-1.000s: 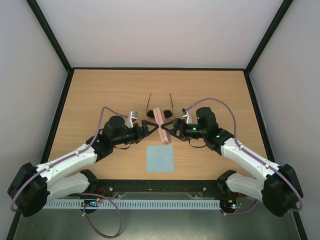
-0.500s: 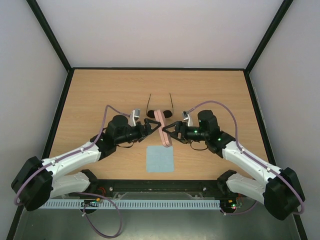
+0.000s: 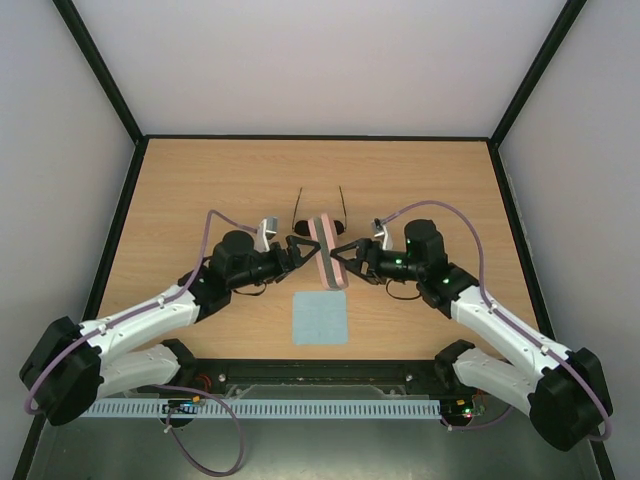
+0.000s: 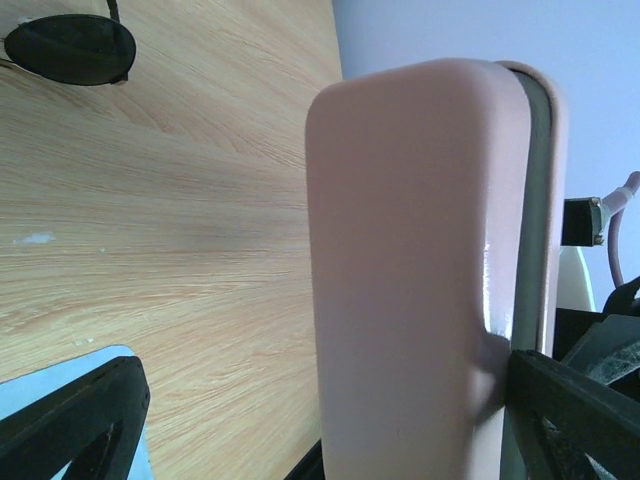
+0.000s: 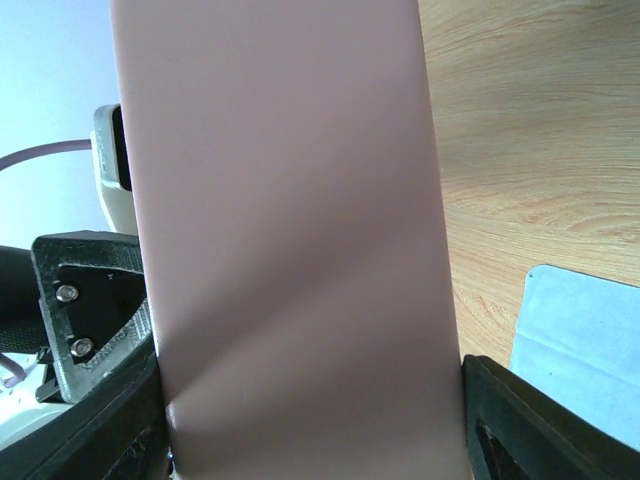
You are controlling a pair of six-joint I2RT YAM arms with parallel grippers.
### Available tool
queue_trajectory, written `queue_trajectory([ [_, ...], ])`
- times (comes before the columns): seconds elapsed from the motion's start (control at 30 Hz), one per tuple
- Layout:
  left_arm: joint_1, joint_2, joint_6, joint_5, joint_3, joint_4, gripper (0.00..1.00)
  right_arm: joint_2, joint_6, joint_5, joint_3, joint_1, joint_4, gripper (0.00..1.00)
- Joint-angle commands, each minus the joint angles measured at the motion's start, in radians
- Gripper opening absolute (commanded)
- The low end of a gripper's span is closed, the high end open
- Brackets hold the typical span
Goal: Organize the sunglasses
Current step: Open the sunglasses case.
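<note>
The sunglasses (image 3: 341, 226) lay open on the wooden table (image 3: 200, 190) near its middle, their round dark lenses toward the arms and their thin temple arms pointing to 12 o'clock. The left wrist view caught one dark lens (image 4: 70, 48) flat on the wood at its upper left.

In the top view, the left arm reached in from 8 o'clock. The left gripper (image 3: 310, 250) sat at 9 o'clock of the pink case (image 3: 324, 245) with its jaws spread wide. In its own wrist view the left gripper (image 4: 325, 400) straddled the pink case (image 4: 410, 250). One finger (image 4: 80, 420) stood well apart from the case. The other finger (image 4: 570, 400) lay against the edge where a grey strip showed along the seam.

The case stood narrow side up between the two grippers, its length running from 12 to 6 o'clock. Its far end crossed between the two lenses in the top view; whether it touched the frame could not be told. The light blue cloth (image 3: 320, 318) lay flat at 6 o'clock of the case, apart from it, and showed in the corners of both wrist views (image 4: 50, 372) (image 5: 580, 340).

The right gripper (image 3: 338, 263) came in from 3 o'clock and clasped the case near its middle. In the right wrist view the pink case (image 5: 290, 200) filled the whole span of the right gripper (image 5: 310, 400), both fingers pressed to its sides.
</note>
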Motion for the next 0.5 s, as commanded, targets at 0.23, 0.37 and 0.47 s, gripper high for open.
queue_trajectory([
  [0.23, -0.004, -0.041, 0.043, -0.06, -0.047, -0.106, 0.99, -0.066, -0.021, -0.069, 0.049, -0.025, 0.012, 0.58],
  [0.37, 0.003, -0.061, 0.062, -0.074, -0.046, -0.156, 1.0, -0.073, -0.027, -0.069, 0.047, -0.024, 0.0, 0.58],
  [0.47, 0.019, -0.077, 0.074, -0.073, -0.052, -0.189, 0.99, -0.076, -0.029, -0.067, 0.05, -0.024, -0.01, 0.58],
])
